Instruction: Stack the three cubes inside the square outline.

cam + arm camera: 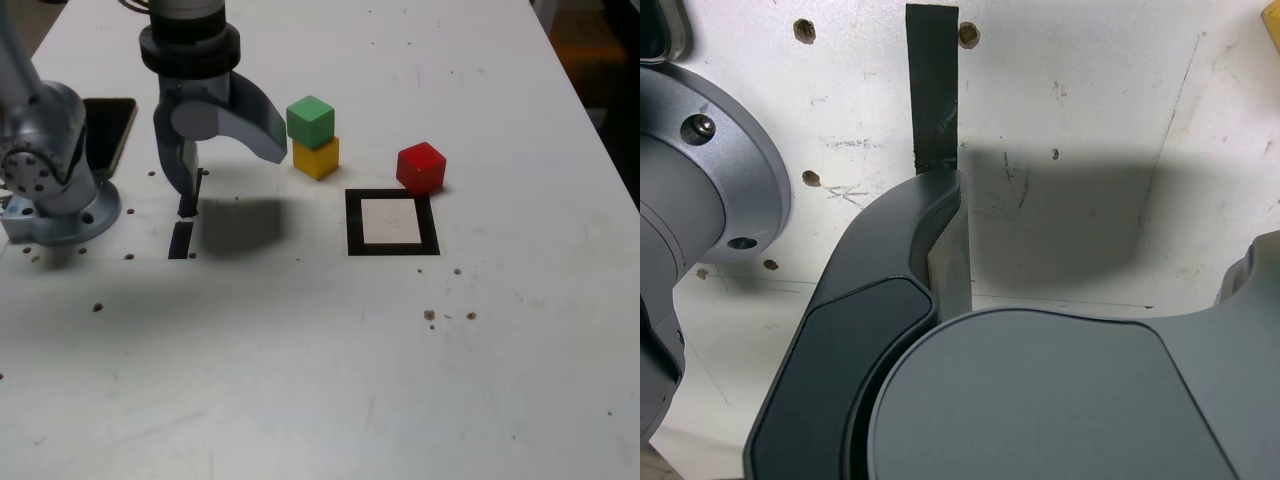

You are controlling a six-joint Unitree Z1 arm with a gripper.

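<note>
White table (300, 380): green cube (310, 120) atop yellow cube (316, 157), fingers (188, 180) spread, empty.

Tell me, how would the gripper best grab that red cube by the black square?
Probably from straight above, closing on two opposite flat side faces of the red cube. It sits alone on the table, just off a corner of the square outline, turned at an angle, so the open gripper would likely need to turn to match. Nothing crowds its sides.
</note>
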